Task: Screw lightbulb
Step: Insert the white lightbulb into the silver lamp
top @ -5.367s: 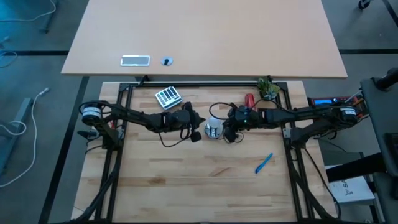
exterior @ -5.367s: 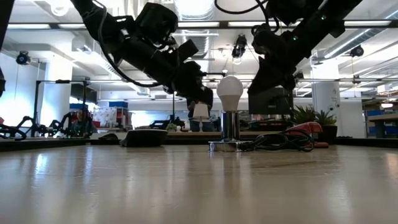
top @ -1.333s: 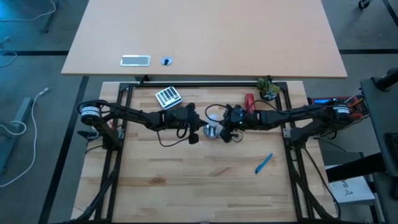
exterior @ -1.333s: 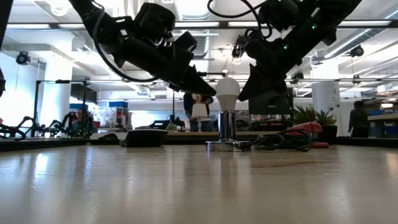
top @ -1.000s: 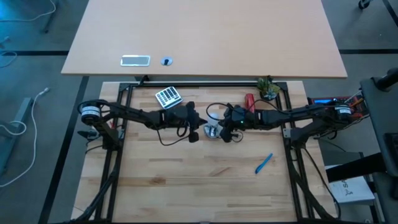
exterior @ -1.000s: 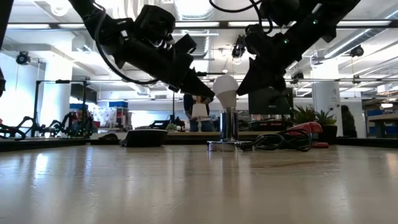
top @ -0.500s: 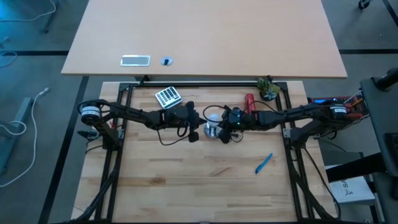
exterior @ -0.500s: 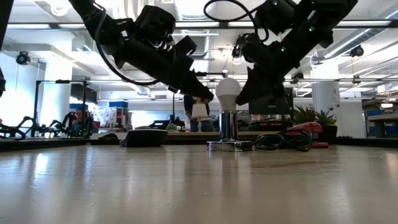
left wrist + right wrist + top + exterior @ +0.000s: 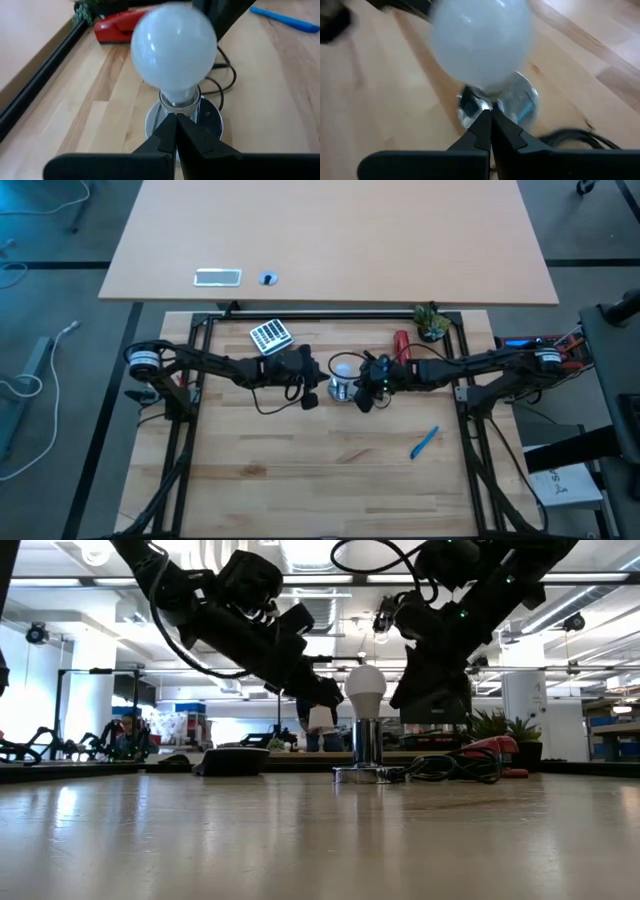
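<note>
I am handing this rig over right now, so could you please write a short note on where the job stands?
Left gripper: shut, empty, beside the socket.
Right gripper: shut, empty, on the socket's other side.
The lightbulb stands upright in the socket mid-table, with neither gripper holding it.
Done: bulb seated in the socket.
Left: whether it is fully screwed in cannot be told; check that, then withdraw both arms.

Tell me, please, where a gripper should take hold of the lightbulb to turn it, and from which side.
Probably the frosted globe of the lightbulb, at its widest part, coming in level from a side. It stands upright in the silver socket, so its narrow screw end is hidden inside and only the round globe offers two opposite faces. The left gripper and right gripper already flank it.
</note>
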Controlling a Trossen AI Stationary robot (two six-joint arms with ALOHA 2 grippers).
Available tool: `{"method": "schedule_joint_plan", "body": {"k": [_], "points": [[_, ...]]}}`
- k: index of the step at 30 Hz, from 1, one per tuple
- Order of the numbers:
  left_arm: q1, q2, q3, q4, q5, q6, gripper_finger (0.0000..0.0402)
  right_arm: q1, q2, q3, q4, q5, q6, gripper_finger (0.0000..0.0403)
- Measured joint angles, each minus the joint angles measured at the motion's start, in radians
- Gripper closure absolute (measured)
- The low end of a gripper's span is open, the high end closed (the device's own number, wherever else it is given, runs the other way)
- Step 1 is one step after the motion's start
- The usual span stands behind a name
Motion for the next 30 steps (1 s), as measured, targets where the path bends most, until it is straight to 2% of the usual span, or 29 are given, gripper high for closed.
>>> {"method": "schedule_joint_plan", "body": {"k": [4, 8, 13, 30], "points": [[0.0, -0.011, 0.0, 0.012, 0.001, 0.01, 0.0401, -0.001, -0.014, 0.0, -0.002, 0.079, -0.002, 0.0403], [0.0, -0.019, 0.0, 0.023, 0.042, 0.025, 0.0401, -0.009, -0.024, 0.0, 0.004, 0.104, -0.023, 0.0403], [0.0, -0.02, 0.0, 0.028, 0.116, 0.049, 0.0401, -0.014, -0.022, 0.0, 0.054, 0.103, -0.065, 0.0403], [0.019, 0.011, 0.006, 0.048, 0.106, 0.079, 0.0401, -0.011, -0.021, 0.0, 0.082, 0.04, -0.079, 0.0403]]}}
